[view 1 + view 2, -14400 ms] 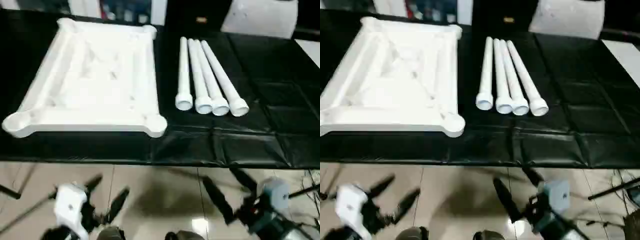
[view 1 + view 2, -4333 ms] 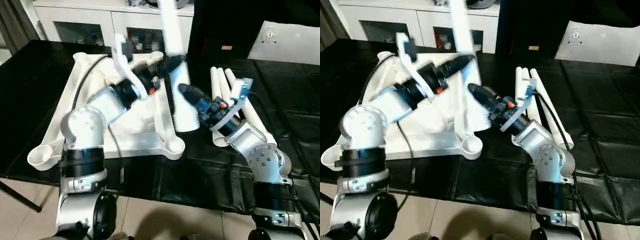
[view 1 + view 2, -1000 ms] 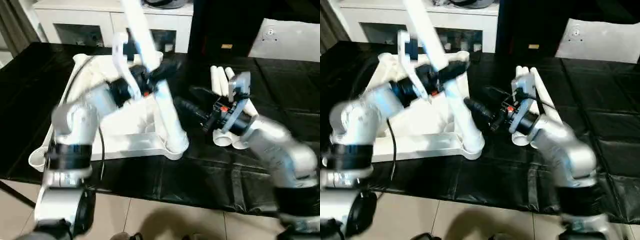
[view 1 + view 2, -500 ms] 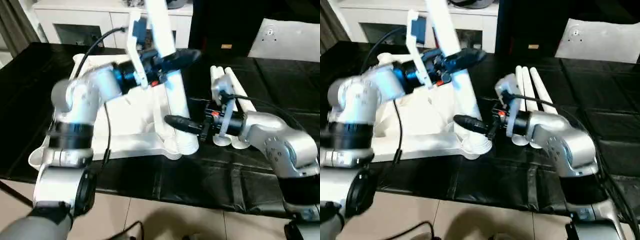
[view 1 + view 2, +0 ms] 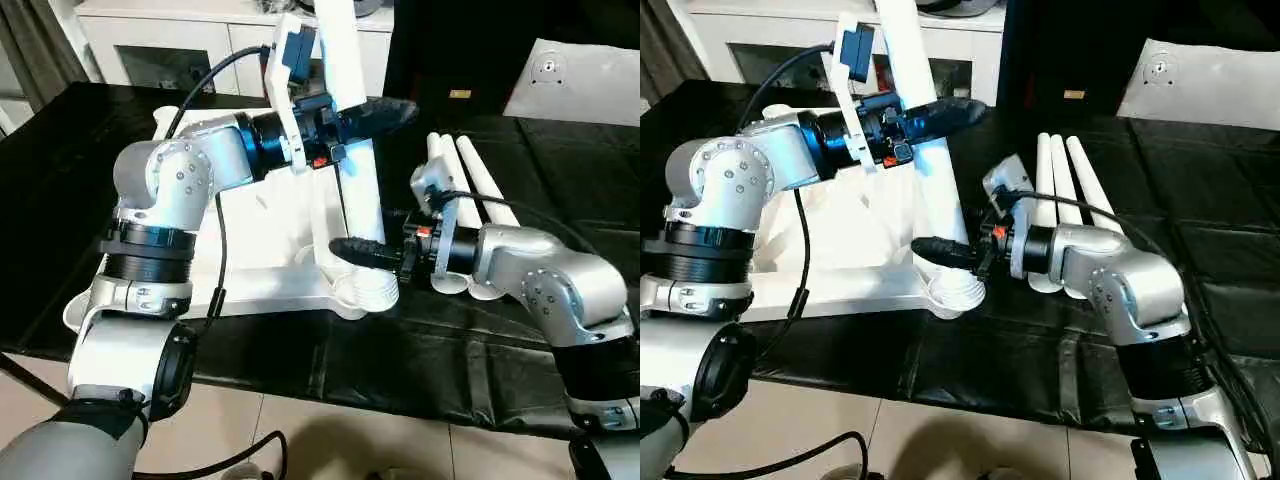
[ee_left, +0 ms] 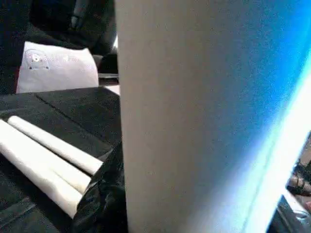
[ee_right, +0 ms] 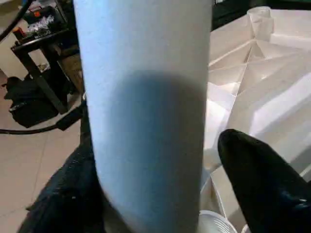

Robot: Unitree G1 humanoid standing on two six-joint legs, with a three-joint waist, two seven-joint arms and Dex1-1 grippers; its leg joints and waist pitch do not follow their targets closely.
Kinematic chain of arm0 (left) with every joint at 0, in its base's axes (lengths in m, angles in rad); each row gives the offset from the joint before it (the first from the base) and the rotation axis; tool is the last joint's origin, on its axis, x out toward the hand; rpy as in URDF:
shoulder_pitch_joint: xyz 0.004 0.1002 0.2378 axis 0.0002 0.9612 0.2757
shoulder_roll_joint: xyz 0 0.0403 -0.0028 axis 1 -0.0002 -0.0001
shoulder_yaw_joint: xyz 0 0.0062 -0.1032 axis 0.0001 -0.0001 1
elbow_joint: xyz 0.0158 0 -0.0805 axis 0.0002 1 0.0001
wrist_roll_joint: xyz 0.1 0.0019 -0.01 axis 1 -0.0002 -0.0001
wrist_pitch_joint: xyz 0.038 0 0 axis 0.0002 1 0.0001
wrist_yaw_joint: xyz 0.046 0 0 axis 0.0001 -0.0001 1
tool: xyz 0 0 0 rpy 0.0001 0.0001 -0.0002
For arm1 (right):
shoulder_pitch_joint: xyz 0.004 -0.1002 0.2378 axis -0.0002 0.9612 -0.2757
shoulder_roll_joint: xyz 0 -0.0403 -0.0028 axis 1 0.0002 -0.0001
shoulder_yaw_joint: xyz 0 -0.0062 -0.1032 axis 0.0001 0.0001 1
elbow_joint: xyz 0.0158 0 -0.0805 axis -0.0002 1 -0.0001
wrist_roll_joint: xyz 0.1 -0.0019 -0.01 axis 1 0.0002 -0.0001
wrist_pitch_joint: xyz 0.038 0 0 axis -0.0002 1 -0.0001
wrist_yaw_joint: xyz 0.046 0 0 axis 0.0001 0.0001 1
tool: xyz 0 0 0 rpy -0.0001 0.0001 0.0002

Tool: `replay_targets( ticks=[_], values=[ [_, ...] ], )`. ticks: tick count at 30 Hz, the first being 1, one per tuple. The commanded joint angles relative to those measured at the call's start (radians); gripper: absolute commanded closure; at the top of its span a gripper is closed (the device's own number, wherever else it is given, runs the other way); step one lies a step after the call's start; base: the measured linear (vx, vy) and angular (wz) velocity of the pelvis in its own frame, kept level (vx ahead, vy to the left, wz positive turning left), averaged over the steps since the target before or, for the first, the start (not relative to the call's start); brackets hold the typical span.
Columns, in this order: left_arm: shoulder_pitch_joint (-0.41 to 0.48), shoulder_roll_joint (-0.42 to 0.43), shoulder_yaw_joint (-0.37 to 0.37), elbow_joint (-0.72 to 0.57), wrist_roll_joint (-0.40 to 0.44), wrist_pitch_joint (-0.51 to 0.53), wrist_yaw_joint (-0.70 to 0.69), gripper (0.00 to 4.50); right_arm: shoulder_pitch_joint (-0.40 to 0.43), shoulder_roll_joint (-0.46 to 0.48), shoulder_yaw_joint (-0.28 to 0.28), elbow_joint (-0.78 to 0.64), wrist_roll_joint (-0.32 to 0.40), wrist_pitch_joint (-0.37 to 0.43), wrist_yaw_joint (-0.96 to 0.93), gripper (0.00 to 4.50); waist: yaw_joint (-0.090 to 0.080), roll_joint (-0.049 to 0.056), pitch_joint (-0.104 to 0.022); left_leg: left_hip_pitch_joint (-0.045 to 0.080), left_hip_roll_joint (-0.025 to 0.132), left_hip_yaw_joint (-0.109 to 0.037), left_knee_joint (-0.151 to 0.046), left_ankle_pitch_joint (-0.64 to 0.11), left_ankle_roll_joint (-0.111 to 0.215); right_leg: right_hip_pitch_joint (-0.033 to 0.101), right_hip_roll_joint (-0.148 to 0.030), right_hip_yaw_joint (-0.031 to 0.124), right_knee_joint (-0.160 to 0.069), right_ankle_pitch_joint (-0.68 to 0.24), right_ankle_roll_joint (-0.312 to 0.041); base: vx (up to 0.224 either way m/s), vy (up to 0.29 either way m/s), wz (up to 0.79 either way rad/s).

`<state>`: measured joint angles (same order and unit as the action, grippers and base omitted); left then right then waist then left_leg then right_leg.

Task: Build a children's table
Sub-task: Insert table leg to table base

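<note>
The white tabletop [image 5: 250, 245] lies underside up on the black-covered table, left of centre. One white leg [image 5: 352, 170] stands nearly upright, with its wide end on the near right corner socket [image 5: 368, 292]. My left gripper [image 5: 358, 116] is shut on the leg's upper part, and the leg fills the space beside its dark finger [image 6: 104, 194]. My right gripper [image 5: 352, 250] is open around the leg low down, just above the socket, with a finger [image 7: 257, 184] on either side. Three more legs [image 5: 470, 185] lie side by side to the right.
A white cabinet [image 5: 190, 45] stands behind the table, and a white sheet [image 5: 585, 80] lies at the back right. The black cover [image 5: 560, 180] stretches to the right of the lying legs. The table's front edge [image 5: 400, 385] drops to a tiled floor.
The leg has swung from leaning left to nearly upright over the corner socket. My right gripper has moved in around its lower part. The left gripper has shifted right with it.
</note>
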<state>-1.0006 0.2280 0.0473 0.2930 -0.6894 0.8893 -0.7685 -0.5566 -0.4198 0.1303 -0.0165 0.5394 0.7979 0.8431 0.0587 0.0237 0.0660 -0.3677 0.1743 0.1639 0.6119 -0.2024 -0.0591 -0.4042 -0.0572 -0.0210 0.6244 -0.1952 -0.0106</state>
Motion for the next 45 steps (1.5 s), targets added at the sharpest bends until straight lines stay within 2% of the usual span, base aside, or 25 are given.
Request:
replay_targets(
  ticks=[1,2,9,10,15,24,26,27,30,31,33,34,35,36,39,41,42,45],
  values=[
    [-0.029,0.009,-0.015,0.006,0.009,-0.008,-0.016,2.86,-0.015,0.000,0.013,0.005,-0.017,0.015,-0.021,1.32,0.005,-0.015,-0.080,0.000,0.026,-0.002,-0.055,-0.021,0.040,0.074,-0.058,0.033,-0.062,-0.031,-0.254,0.000,0.000,0.00],
    [-0.027,0.013,-0.021,0.005,0.016,-0.012,-0.021,2.86,-0.015,0.005,0.016,0.008,-0.022,0.017,-0.030,1.51,0.004,-0.014,-0.080,0.000,0.027,-0.003,-0.055,-0.021,0.039,0.074,-0.058,0.033,-0.062,-0.031,-0.255,0.000,0.000,0.00],
    [-0.021,0.024,-0.043,0.012,0.049,-0.037,-0.044,2.87,-0.014,0.031,0.022,0.019,-0.035,0.020,-0.057,1.95,0.003,-0.013,-0.080,0.001,0.027,-0.002,-0.056,-0.024,0.030,0.073,-0.057,0.033,-0.061,-0.031,-0.253,0.000,0.000,0.00],
    [-0.020,0.025,-0.045,0.013,0.054,-0.041,-0.045,2.87,-0.012,0.034,0.022,0.017,-0.034,0.021,-0.057,2.19,0.003,-0.012,-0.081,0.001,0.027,-0.003,-0.056,-0.022,0.031,0.073,-0.058,0.033,-0.060,-0.023,-0.254,0.000,0.000,0.00],
    [-0.016,0.028,-0.052,0.014,0.071,-0.061,-0.050,2.87,-0.007,0.043,0.019,0.016,-0.032,0.017,-0.064,2.49,0.004,-0.013,-0.081,0.001,0.028,-0.003,-0.056,-0.020,0.032,0.074,-0.059,0.033,-0.059,-0.011,-0.260,0.000,0.000,0.00],
    [-0.007,0.022,-0.048,0.009,0.095,-0.106,-0.051,2.87,0.010,0.075,-0.004,0.018,-0.029,-0.011,-0.080,2.55,0.003,-0.009,-0.081,0.001,0.028,-0.003,-0.056,-0.023,0.028,0.074,-0.060,0.034,-0.058,-0.008,-0.261,0.000,0.000,0.00],
    [-0.005,0.016,-0.039,0.011,0.093,-0.118,-0.043,2.17,0.013,0.085,-0.015,0.016,-0.021,-0.017,-0.085,2.55,0.003,-0.012,-0.081,0.001,0.028,-0.003,-0.056,-0.020,0.030,0.074,-0.059,0.034,-0.057,0.005,-0.264,0.000,0.000,0.00],
    [-0.005,0.012,-0.022,0.011,0.087,-0.123,-0.024,2.17,0.016,0.095,-0.031,0.012,-0.008,-0.021,-0.090,2.55,0.004,-0.008,-0.081,0.001,0.028,-0.004,-0.056,-0.022,0.030,0.074,-0.060,0.034,-0.057,0.005,-0.265,0.000,0.000,0.00],
    [0.014,0.015,-0.018,-0.021,0.076,-0.129,-0.041,1.95,0.026,0.106,-0.049,0.004,0.007,-0.035,-0.087,2.56,0.003,-0.009,-0.082,0.000,0.029,-0.004,-0.057,-0.027,0.032,0.075,-0.061,0.033,-0.058,0.009,-0.271,0.000,0.000,0.00],
    [0.028,0.012,-0.015,-0.037,0.073,-0.131,-0.038,1.83,0.033,0.111,-0.058,-0.001,0.015,-0.044,-0.082,2.57,0.003,-0.001,-0.081,0.002,0.030,-0.005,-0.056,-0.030,0.028,0.073,-0.060,0.033,-0.057,0.011,-0.272,0.000,0.000,0.00],
    [0.062,0.010,-0.016,-0.080,0.064,-0.126,-0.047,1.69,0.044,0.115,-0.070,-0.010,0.031,-0.051,-0.074,2.57,0.003,-0.004,-0.082,0.002,0.030,-0.004,-0.057,-0.035,0.027,0.075,-0.059,0.033,-0.057,0.014,-0.273,0.000,0.000,0.00],
    [0.078,0.010,-0.019,-0.100,0.061,-0.124,-0.051,1.62,0.049,0.116,-0.075,-0.014,0.038,-0.055,-0.070,2.57,0.005,0.007,-0.082,0.003,0.031,-0.006,-0.057,-0.039,0.024,0.074,-0.062,0.033,-0.056,0.014,-0.276,0.000,0.000,0.00],
    [0.085,0.010,-0.020,-0.108,0.061,-0.124,-0.053,1.51,0.051,0.116,-0.077,-0.015,0.041,-0.056,-0.069,2.57,0.002,0.000,-0.081,0.001,0.030,-0.005,-0.058,-0.045,0.023,0.075,-0.059,0.032,-0.058,0.003,-0.273,0.000,0.000,0.00],
    [0.102,0.009,-0.023,-0.124,0.058,-0.127,-0.048,1.44,0.057,0.118,-0.084,-0.021,0.044,-0.056,-0.064,2.57,0.001,0.002,-0.081,0.001,0.029,-0.006,-0.058,-0.043,0.023,0.074,-0.058,0.032,-0.059,0.003,-0.270,0.000,0.000,0.00],
    [0.151,0.005,-0.024,-0.173,0.048,-0.116,-0.031,1.41,0.073,0.114,-0.085,-0.030,0.044,-0.062,-0.054,2.57,0.002,0.003,-0.080,0.003,0.033,-0.007,-0.060,-0.063,0.013,0.073,-0.060,0.032,-0.062,-0.036,-0.264,0.000,0.000,0.00],
    [0.185,-0.004,-0.016,-0.208,0.035,-0.092,-0.004,1.41,0.083,0.107,-0.082,-0.034,0.040,-0.069,-0.047,2.57,0.001,-0.001,-0.080,0.002,0.031,-0.006,-0.060,-0.061,0.016,0.073,-0.057,0.032,-0.062,-0.031,-0.261,0.000,0.000,0.00],
    [0.187,-0.005,-0.016,-0.209,0.034,-0.092,-0.003,1.41,0.083,0.107,-0.081,-0.035,0.040,-0.069,-0.047,2.57,0.002,0.001,-0.080,0.002,0.032,-0.006,-0.059,-0.058,0.016,0.073,-0.058,0.032,-0.061,-0.029,-0.261,0.000,0.000,0.00],
    [0.238,-0.018,-0.021,-0.259,0.029,-0.080,0.016,1.75,0.091,0.100,-0.067,-0.036,0.030,-0.080,-0.041,2.57,0.001,0.002,-0.078,0.002,0.031,-0.006,-0.061,-0.070,0.013,0.070,-0.058,0.032,-0.066,-0.062,-0.255,0.000,0.000,0.00]
  ],
)
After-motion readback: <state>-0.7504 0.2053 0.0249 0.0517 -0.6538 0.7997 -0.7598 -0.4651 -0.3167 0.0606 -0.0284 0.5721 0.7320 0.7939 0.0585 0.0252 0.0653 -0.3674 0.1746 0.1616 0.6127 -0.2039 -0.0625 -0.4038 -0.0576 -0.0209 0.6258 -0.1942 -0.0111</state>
